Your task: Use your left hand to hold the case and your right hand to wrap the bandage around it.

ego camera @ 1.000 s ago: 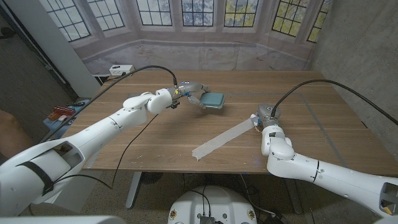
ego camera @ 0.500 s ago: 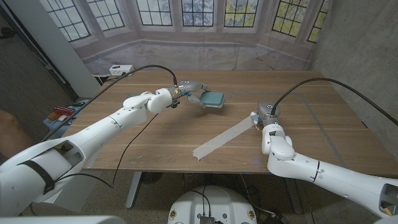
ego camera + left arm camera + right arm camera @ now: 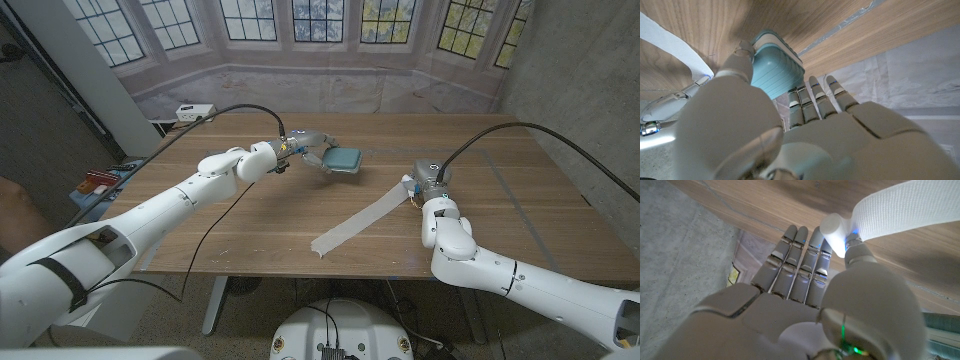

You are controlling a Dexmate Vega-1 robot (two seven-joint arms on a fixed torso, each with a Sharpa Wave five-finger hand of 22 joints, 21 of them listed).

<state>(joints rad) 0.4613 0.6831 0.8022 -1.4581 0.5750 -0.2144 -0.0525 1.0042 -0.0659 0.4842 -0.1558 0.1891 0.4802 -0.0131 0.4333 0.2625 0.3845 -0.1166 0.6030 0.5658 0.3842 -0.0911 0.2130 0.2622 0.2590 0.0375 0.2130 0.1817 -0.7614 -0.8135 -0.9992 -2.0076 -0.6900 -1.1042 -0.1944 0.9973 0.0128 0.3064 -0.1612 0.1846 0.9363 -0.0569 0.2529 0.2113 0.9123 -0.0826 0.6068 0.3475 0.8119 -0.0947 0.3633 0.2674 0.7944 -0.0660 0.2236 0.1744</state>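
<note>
Two things matter on the desk: the long white bandage lying diagonally, and the small teal case near the far middle. The left hand grips the case. The right hand pinches the bandage end. Wrapping is not yet begun; next, I think, the bandage must travel to the case.

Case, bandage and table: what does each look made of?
Case: likely moulded plastic, teal, matte, with fine ribs and a pale rim band. Bandage: white woven fabric; a fine mesh weave shows, and it lies limp. Table: wood or wood-look laminate, visible grain, low sheen.
</note>
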